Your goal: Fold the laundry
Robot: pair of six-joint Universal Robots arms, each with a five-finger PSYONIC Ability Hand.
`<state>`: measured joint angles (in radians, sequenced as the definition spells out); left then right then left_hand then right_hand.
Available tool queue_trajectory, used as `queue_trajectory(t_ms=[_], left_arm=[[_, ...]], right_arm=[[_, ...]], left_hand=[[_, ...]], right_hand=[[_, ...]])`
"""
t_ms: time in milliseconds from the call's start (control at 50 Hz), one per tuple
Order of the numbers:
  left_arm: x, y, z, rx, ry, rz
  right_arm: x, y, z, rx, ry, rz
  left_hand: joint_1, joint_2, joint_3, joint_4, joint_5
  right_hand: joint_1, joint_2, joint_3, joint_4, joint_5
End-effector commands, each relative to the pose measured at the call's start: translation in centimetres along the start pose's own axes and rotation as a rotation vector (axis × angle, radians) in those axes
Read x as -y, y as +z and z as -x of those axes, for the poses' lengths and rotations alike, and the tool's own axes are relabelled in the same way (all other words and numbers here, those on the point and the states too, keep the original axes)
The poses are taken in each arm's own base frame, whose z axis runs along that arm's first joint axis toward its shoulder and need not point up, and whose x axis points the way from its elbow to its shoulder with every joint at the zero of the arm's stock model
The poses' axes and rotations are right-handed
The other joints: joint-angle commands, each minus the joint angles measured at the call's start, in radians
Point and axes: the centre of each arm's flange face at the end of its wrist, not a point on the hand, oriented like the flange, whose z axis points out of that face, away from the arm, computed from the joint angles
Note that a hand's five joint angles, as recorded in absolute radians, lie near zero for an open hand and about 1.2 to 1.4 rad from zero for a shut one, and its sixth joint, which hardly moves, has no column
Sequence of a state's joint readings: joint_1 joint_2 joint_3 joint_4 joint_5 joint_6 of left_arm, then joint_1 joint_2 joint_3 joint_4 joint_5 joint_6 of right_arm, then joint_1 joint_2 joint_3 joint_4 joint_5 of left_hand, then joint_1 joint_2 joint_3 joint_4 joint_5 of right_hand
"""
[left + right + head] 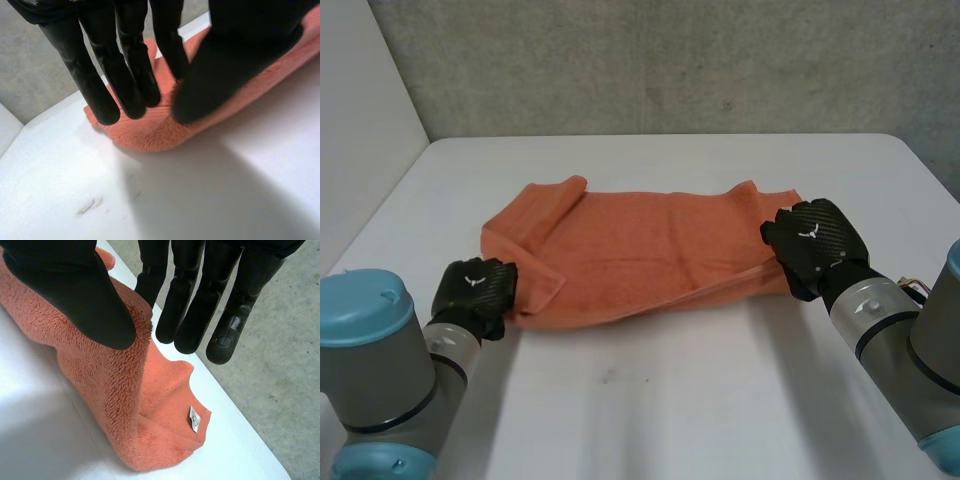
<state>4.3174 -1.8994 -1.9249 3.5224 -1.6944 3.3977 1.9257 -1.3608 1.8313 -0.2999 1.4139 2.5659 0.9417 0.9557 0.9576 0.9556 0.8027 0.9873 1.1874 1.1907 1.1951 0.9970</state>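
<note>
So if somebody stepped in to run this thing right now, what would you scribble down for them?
Left hand: nearly closed, straight fingers over the towel's left end.
Right hand: thumb and fingers appear to pinch the towel's right end.
Towel: orange, lying across the white table.
Done: it seems folded once lengthwise, loosely, with uneven edges.
Left: fold it again and square it up.

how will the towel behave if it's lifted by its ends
Likely floppy: the towel lies in soft folds, and it drapes limply where the right hand pinches its end. Lifted by both ends, its middle would probably sag. The thick pile looks grippy, so it should not slip easily, and may drag rather than slide on the table.
</note>
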Motion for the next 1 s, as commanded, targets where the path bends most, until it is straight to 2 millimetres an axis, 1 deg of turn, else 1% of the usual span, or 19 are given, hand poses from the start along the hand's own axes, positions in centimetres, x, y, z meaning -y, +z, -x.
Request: queue_trajectory(t_ms=[20, 40, 60, 80, 200, 240, 260, 300, 320, 360, 400, 420, 520, 560, 580, 620, 780, 960, 1000], left_arm=[[1.3, -0.3, -1.0, -0.102, 0.006, -0.057], [1.3, -0.3, -1.0, -0.102, 0.006, -0.057], [1.4, -0.3, -1.2, -0.142, 0.004, -0.067], [1.5, -0.3, -1.5, -0.187, 0.008, -0.078], [1.6, 0.4, -1.1, -0.27, 0.087, -0.111], [1.9, 1.6, 0.5, -0.252, 0.176, -0.135], [1.9, 1.6, 0.5, -0.251, 0.176, -0.135], [2.5, 2.8, 2.4, -0.22, 0.235, -0.158], [2.6, 2.8, 2.4, -0.219, 0.235, -0.158], [3.7, 4.0, 3.3, -0.226, 0.248, -0.185], [3.8, 4.6, 3.5, -0.247, 0.245, -0.185], [3.7, 5.4, 3.3, -0.279, 0.244, -0.174], [3.7, 6.8, 2.9, -0.325, 0.245, -0.165], [3.3, 8.4, 2.8, -0.362, 0.286, -0.138], [3.3, 8.4, 2.8, -0.362, 0.286, -0.137], [2.7, 9.2, 2.4, -0.414, 0.373, -0.101], [1.0, 9.5, 1.6, -0.484, 0.568, -0.071], [0.5, 10.1, 1.3, -0.494, 0.582, -0.067], [0.6, 10.1, 1.2, -0.497, 0.581, -0.068]], right_arm=[[-0.5, 0.1, 0.3, 0.01, 0.054, 0.015], [-0.7, 0.2, 0.4, 0.015, 0.066, 0.024], [-0.7, 0.2, 0.4, 0.015, 0.066, 0.024], [-1.0, 0.3, 0.6, 0.018, 0.074, 0.033], [-1.4, 0.4, 0.8, 0.024, 0.075, 0.038], [-1.4, 0.4, 0.9, 0.025, 0.074, 0.04], [-1.6, 0.5, 1.0, 0.028, 0.073, 0.046], [-1.8, 0.6, 1.1, 0.031, 0.075, 0.053], [-1.8, 0.6, 1.1, 0.031, 0.075, 0.053], [-2.1, 0.6, 1.3, 0.037, 0.073, 0.06], [-2.1, 0.6, 1.3, 0.039, 0.073, 0.061], [-2.1, 0.6, 1.4, 0.041, 0.072, 0.06], [-2.1, 0.5, 1.5, 0.045, 0.071, 0.061], [-2.1, 0.5, 1.6, 0.046, 0.071, 0.064], [-2.1, 0.5, 1.6, 0.046, 0.07, 0.064], [-2.2, 0.5, 1.5, 0.045, 0.07, 0.065], [-2.2, 0.5, 1.5, 0.047, 0.068, 0.064], [-2.1, 0.4, 1.7, 0.05, 0.065, 0.063], [-2.1, 0.4, 1.7, 0.05, 0.065, 0.063]], left_hand=[[-0.531, -0.545, -0.547, -0.545, -0.566], [-0.531, -0.545, -0.547, -0.545, -0.567], [-0.636, -0.65, -0.652, -0.65, -0.672], [-0.652, -0.666, -0.668, -0.666, -0.687], [-0.664, -0.678, -0.679, -0.677, -0.699], [-0.669, -0.683, -0.685, -0.683, -0.705], [-0.669, -0.683, -0.685, -0.683, -0.705], [-0.661, -0.675, -0.677, -0.675, -0.696], [-0.661, -0.675, -0.677, -0.675, -0.696], [-0.643, -0.657, -0.659, -0.657, -0.679], [-0.643, -0.657, -0.659, -0.657, -0.679], [-0.643, -0.657, -0.659, -0.657, -0.679], [-0.622, -0.636, -0.638, -0.636, -0.658], [-0.611, -0.625, -0.627, -0.625, -0.646], [-0.611, -0.625, -0.627, -0.625, -0.646], [-0.611, -0.625, -0.627, -0.625, -0.646], [-0.602, -0.616, -0.618, -0.616, -0.638], [-0.599, -0.613, -0.615, -0.613, -0.635], [-0.552, -0.566, -0.568, -0.566, -0.588]], right_hand=[[0.409, 0.209, 0.206, 0.201, 0.225], [0.409, 0.209, 0.206, 0.201, 0.225], [0.409, 0.209, 0.206, 0.201, 0.225], [0.409, 0.209, 0.206, 0.201, 0.225], [0.409, 0.209, 0.206, 0.201, 0.225], [0.409, 0.209, 0.206, 0.201, 0.225], [0.409, 0.209, 0.206, 0.201, 0.225], [0.409, 0.209, 0.206, 0.201, 0.225], [0.409, 0.209, 0.206, 0.201, 0.225], [0.409, 0.209, 0.206, 0.201, 0.225], [0.409, 0.209, 0.206, 0.201, 0.225], [0.409, 0.209, 0.206, 0.201, 0.225], [0.409, 0.209, 0.206, 0.201, 0.225], [0.409, 0.209, 0.206, 0.201, 0.225], [0.409, 0.209, 0.206, 0.201, 0.225], [0.409, 0.209, 0.206, 0.201, 0.225], [0.409, 0.209, 0.206, 0.201, 0.225], [0.409, 0.209, 0.206, 0.201, 0.225], [0.409, 0.209, 0.206, 0.201, 0.225]])
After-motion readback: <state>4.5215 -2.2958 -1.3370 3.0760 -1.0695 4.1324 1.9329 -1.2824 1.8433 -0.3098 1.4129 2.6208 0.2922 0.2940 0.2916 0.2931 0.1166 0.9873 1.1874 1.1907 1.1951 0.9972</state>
